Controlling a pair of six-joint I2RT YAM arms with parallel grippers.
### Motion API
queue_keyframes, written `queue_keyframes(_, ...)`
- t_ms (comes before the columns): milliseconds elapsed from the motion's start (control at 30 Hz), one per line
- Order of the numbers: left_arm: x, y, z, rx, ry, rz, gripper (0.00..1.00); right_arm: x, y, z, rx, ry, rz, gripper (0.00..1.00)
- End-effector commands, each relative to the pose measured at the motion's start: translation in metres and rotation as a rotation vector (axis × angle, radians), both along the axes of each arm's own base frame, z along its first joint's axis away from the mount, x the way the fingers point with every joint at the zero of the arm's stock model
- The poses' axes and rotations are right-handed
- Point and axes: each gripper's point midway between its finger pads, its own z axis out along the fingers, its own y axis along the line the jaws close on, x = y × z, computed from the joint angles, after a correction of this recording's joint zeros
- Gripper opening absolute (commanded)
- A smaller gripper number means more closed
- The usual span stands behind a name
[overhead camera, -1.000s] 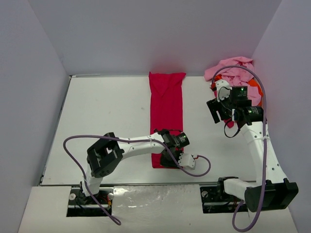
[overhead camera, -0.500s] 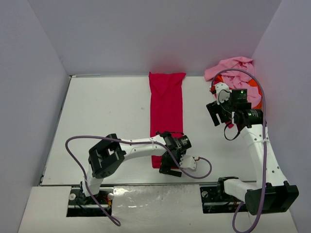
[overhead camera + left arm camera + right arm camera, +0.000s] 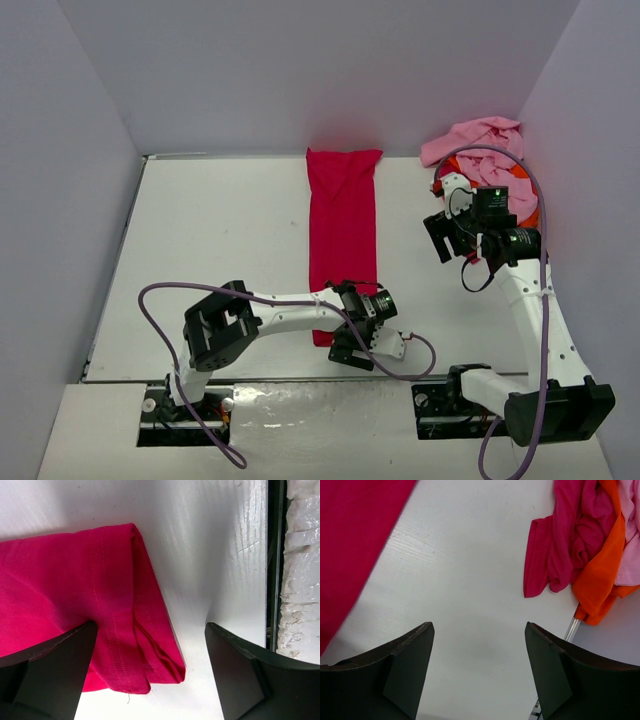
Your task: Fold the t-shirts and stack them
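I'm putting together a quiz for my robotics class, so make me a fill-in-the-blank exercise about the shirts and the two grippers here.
1. The left gripper stands ____ over the near end of the crimson-red t-shirt.
2. The top shirt of the pile in the far right corner is light ____.
3. The right gripper hangs over the table beside that pile, holding ____.
Missing words: open; pink; nothing.

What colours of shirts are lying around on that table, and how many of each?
Crimson-red t-shirt: 1
Light pink t-shirt: 1
Orange t-shirt: 1
Dark magenta t-shirt: 1
Total: 4
The last three are crumpled together in one pile, which could hide more.
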Motion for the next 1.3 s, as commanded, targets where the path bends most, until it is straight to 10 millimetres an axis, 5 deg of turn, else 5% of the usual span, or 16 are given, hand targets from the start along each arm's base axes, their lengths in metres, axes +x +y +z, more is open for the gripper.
queue_keyframes(0, 0.008, -0.013, 0.015, -0.053, -0.059, 0.007, 0.87, 0.010, 0.003, 0.011, 0.019, -0.052, 0.009, 0.71)
queue_keyframes(400, 0.017, -0.016, -0.003, -0.038, -0.099, 0.043, 0.71, 0.009, 0.006, 0.001, 0.026, -0.025, 0.029, 0.71)
queue_keyframes(667, 0.013, -0.014, -0.018, -0.021, -0.079, 0.044, 0.09, 0.002, 0.006, -0.007, 0.029, -0.014, 0.030, 0.71)
queue_keyframes(733, 0.013, -0.012, -0.023, -0.011, -0.077, 0.044, 0.01, 0.002, 0.007, -0.008, 0.032, -0.015, 0.028, 0.71)
queue_keyframes(933, 0.011, -0.007, -0.023, 0.008, -0.072, 0.030, 0.00, 0.000, 0.003, 0.000, 0.016, -0.042, 0.023, 0.71)
queue_keyframes(1267, -0.040, 0.030, 0.035, 0.135, 0.133, -0.105, 0.00, -0.001, 0.001, 0.007, 0.000, -0.069, 0.029, 0.71)
